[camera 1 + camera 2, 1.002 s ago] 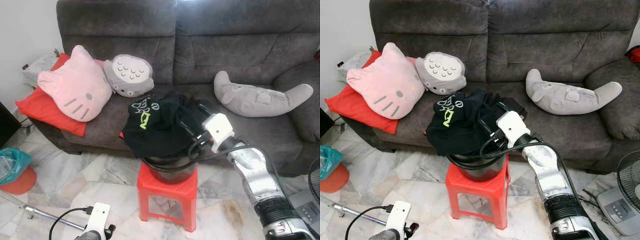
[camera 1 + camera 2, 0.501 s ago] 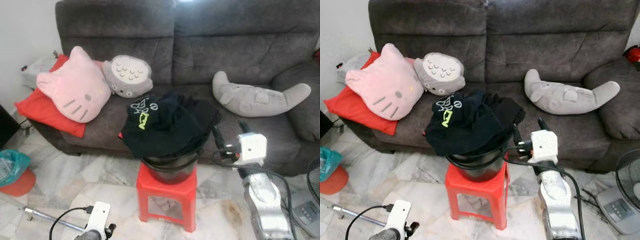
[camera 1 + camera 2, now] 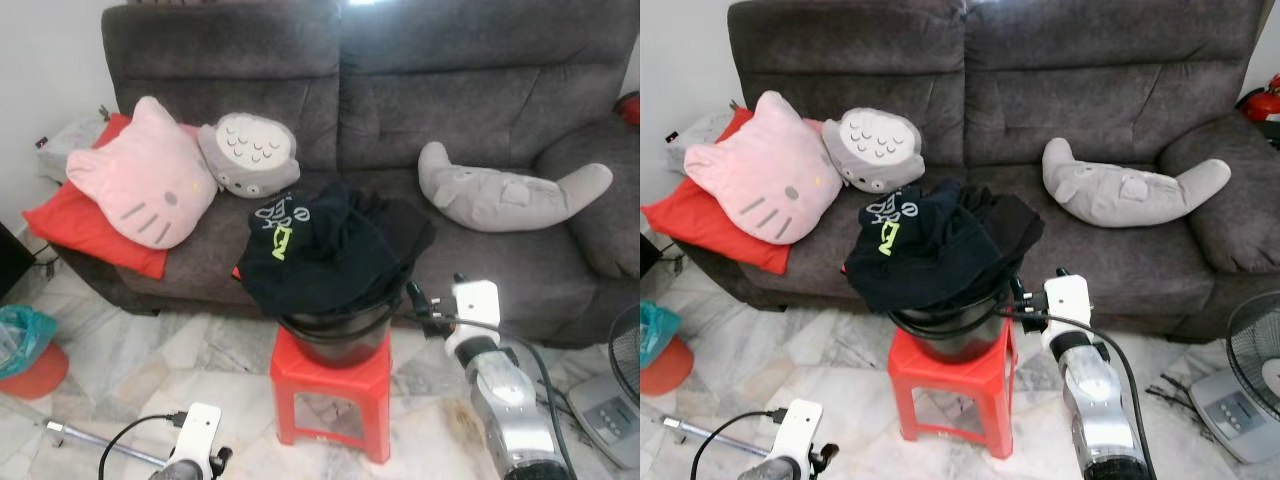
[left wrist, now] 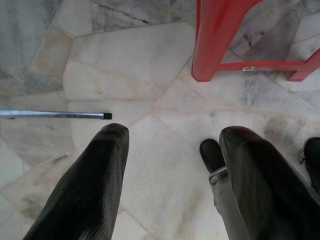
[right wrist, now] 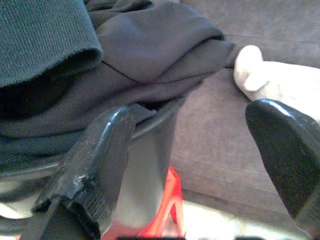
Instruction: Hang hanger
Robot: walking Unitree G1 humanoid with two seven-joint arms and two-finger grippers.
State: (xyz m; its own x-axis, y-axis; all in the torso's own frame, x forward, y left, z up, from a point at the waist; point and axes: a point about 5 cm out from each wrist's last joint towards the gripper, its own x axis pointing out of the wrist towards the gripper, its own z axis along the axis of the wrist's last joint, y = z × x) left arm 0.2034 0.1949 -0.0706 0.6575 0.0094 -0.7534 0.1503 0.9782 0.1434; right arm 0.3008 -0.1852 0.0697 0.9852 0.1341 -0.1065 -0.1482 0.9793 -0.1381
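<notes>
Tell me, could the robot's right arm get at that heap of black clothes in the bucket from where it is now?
Probably yes. The right gripper sits open beside the bucket rim, right by the black clothes, with nothing between them.

We saw the grey sofa point(image 3: 1110, 70) across the back, with a pink cat cushion point(image 3: 760, 170) and a grey owl cushion point(image 3: 873, 150) leaning on a red pillow point(image 3: 700, 225). A long grey plush point(image 3: 1130, 190) lay on the seat. Out front, a dark bucket point(image 3: 950, 335) sat on a red stool point(image 3: 955, 385), black clothes point(image 3: 930, 240) heaped over its rim. Our right claw point(image 3: 1025, 298) hovered just beside that bucket, fingers parted. A fan point(image 3: 1252, 375) stood nearby.
</notes>
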